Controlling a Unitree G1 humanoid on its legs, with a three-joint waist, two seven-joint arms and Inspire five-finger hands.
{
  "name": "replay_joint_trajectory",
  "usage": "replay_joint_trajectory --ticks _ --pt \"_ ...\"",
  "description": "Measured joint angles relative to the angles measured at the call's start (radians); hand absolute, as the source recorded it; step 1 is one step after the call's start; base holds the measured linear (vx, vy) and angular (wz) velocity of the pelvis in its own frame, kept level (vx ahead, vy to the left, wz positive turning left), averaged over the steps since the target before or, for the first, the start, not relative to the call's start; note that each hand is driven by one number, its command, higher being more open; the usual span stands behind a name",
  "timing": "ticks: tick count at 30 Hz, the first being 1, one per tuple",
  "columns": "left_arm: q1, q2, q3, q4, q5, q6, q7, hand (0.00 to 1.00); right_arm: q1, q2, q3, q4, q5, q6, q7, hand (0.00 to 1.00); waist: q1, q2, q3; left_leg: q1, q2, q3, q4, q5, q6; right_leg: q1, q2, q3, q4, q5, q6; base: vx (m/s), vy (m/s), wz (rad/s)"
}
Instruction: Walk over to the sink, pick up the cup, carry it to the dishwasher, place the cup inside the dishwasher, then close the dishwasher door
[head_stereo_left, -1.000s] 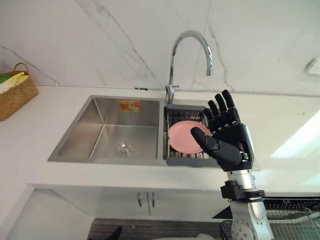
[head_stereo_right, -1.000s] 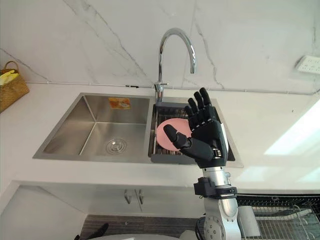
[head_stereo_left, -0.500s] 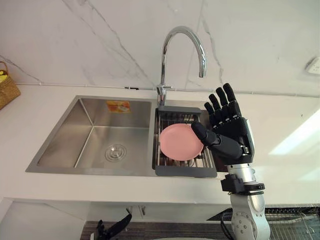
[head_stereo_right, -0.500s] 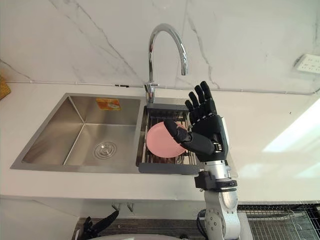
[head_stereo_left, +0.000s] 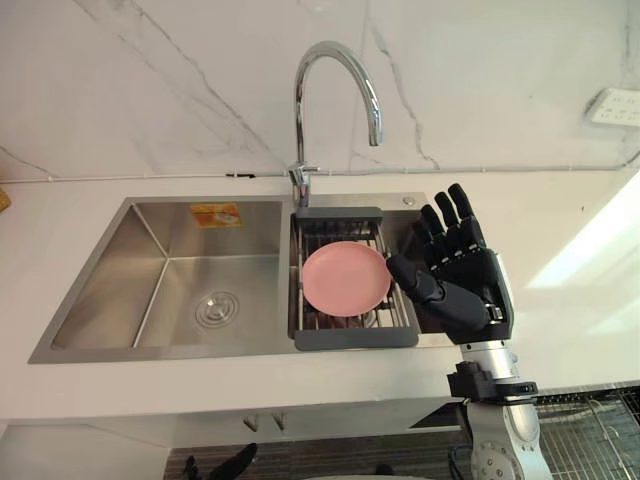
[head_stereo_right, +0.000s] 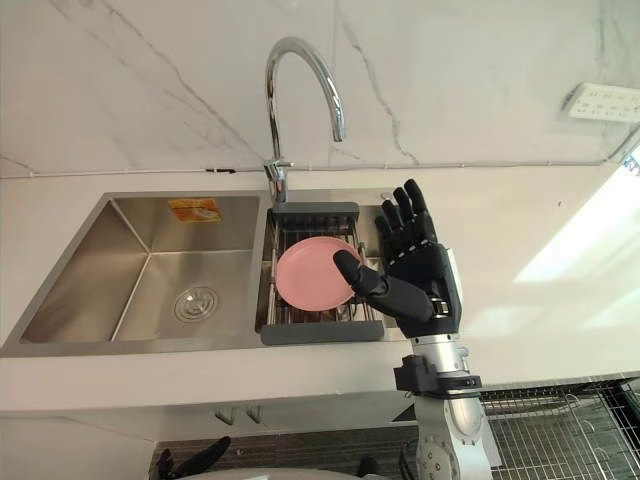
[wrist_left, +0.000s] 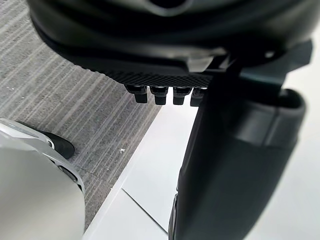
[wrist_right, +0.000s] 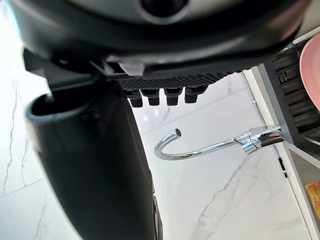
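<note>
Right hand raised and open, left hand low and relaxed.

I see my right hand (head_stereo_left: 465, 290) held upright in front of me. Its fingers (head_stereo_left: 448, 222) are straight, slightly fanned and pointing up and away, the thumb (head_stereo_left: 412, 278) juts toward my left, and nothing sits between them. The dark wrist collar (head_stereo_left: 490, 382) sits directly under the palm, and the silver-grey right forearm (head_stereo_left: 505, 445) rises almost vertical from the lower right of the head view. My left hand (wrist_left: 235, 150) hangs low at the bottom left. In its wrist view the fingertips (wrist_left: 161, 94) line up in an even row past the palm, its own thumb stands apart in front, and it holds nothing.
</note>
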Motion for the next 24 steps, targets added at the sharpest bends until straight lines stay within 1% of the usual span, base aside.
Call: replay_joint_trajectory --ticks 4,5,7,8,9,10,11,13,16,17,19,22,24 --pt "0.017 0.001 0.012 0.001 0.000 -0.001 -0.001 1.00 -0.028 -0.050 -0.066 0.000 -0.109 0.000 0.003 1.00 -0.007 -0.001 -0.029 -0.016 0.008 0.041 -0.005 0.005 -0.009 -0.023 -0.004 -0.026 0.000 -0.004 -0.004 0.00 -0.010 -0.04" --pt "0.020 0.004 0.028 0.016 0.020 -0.012 -0.002 1.00 -0.067 -0.102 -0.116 0.001 -0.182 0.000 0.016 1.00 -0.017 -0.003 -0.042 -0.018 0.012 0.050 -0.025 0.013 -0.022 -0.035 -0.011 -0.080 -0.002 -0.006 -0.008 -0.01 -0.022 -0.13" --pt "0.020 0.009 0.032 0.035 0.022 -0.018 -0.005 1.00 -0.097 -0.137 -0.151 0.003 -0.242 0.000 0.026 1.00 -0.030 -0.003 -0.048 -0.019 0.018 0.052 -0.035 0.016 -0.031 -0.042 -0.013 -0.116 -0.006 -0.005 -0.009 -0.01 -0.024 -0.10" --pt "0.020 0.018 0.031 0.050 0.024 -0.020 -0.010 1.00 -0.118 -0.158 -0.175 0.005 -0.300 -0.001 0.029 1.00 -0.034 -0.005 -0.055 -0.021 0.022 0.054 -0.038 0.018 -0.037 -0.043 -0.007 -0.122 -0.019 0.001 -0.014 0.02 -0.075 -0.13" --pt "0.019 0.038 0.019 0.077 0.036 -0.025 -0.017 1.00 -0.139 -0.193 -0.210 0.022 -0.373 -0.011 0.033 1.00 -0.040 -0.008 -0.067 -0.023 0.030 0.060 -0.043 0.021 -0.045 -0.026 0.010 -0.119 -0.060 0.032 -0.015 0.04 -0.085 -0.15" --pt "0.019 0.047 0.004 0.087 0.039 -0.025 -0.018 1.00 -0.154 -0.210 -0.227 0.039 -0.417 -0.014 0.036 1.00 -0.044 -0.009 -0.068 -0.022 0.033 0.067 -0.045 0.023 -0.049 -0.013 0.019 -0.117 -0.092 0.050 -0.021 0.05 -0.083 -0.17" --pt "0.019 0.050 -0.002 0.090 0.039 -0.025 -0.020 1.00 -0.165 -0.222 -0.234 0.052 -0.445 -0.015 0.037 1.00 -0.046 -0.009 -0.068 -0.020 0.035 0.075 -0.047 0.024 -0.052 -0.014 0.023 -0.113 -0.097 0.054 -0.022 0.01 -0.047 -0.14" --pt "0.016 0.061 -0.014 0.105 0.041 -0.026 -0.023 1.00 -0.183 -0.277 -0.256 0.102 -0.544 -0.016 0.062 1.00 -0.060 -0.008 -0.068 -0.013 0.039 0.084 -0.052 0.030 -0.062 -0.011 0.029 -0.109 -0.097 0.056 -0.025 -0.01 -0.032 -0.11" --pt "0.016 0.072 -0.028 0.113 0.051 -0.024 -0.025 1.00 -0.206 -0.358 -0.259 0.110 -0.635 -0.018 0.113 1.00 -0.070 -0.010 -0.067 -0.003 0.038 0.087 -0.066 0.031 -0.064 -0.010 0.031 -0.103 -0.098 0.061 -0.026 -0.05 -0.004 -0.06" --pt "0.016 0.077 -0.033 0.113 0.057 -0.024 -0.026 1.00 -0.215 -0.369 -0.259 0.110 -0.650 -0.019 0.124 1.00 -0.072 -0.012 -0.065 -0.001 0.038 0.088 -0.069 0.031 -0.064 -0.010 0.031 -0.102 -0.098 0.063 -0.026 -0.08 0.016 -0.02" --pt "0.017 0.094 -0.045 0.115 0.057 -0.021 -0.036 1.00 -0.263 -0.396 -0.251 0.110 -0.690 -0.035 0.170 1.00 -0.080 -0.027 -0.058 0.000 0.033 0.088 -0.070 0.031 -0.065 -0.011 0.027 -0.098 -0.103 0.070 -0.026 -0.11 0.021 -0.01" --pt "0.018 0.110 -0.050 0.119 0.057 -0.015 -0.038 1.00 -0.307 -0.423 -0.227 0.109 -0.727 -0.056 0.208 1.00 -0.082 -0.042 -0.054 -0.003 0.029 0.088 -0.070 0.031 -0.065 -0.014 0.023 -0.097 -0.103 0.074 -0.027 -0.12 0.008 0.01" --pt "0.018 0.125 -0.051 0.121 0.057 -0.008 -0.038 1.00 -0.345 -0.460 -0.184 0.107 -0.761 -0.076 0.247 1.00 -0.082 -0.053 -0.049 -0.012 0.029 0.085 -0.070 0.030 -0.067 -0.019 0.022 -0.100 -0.103 0.078 -0.032 -0.11 -0.009 0.03"
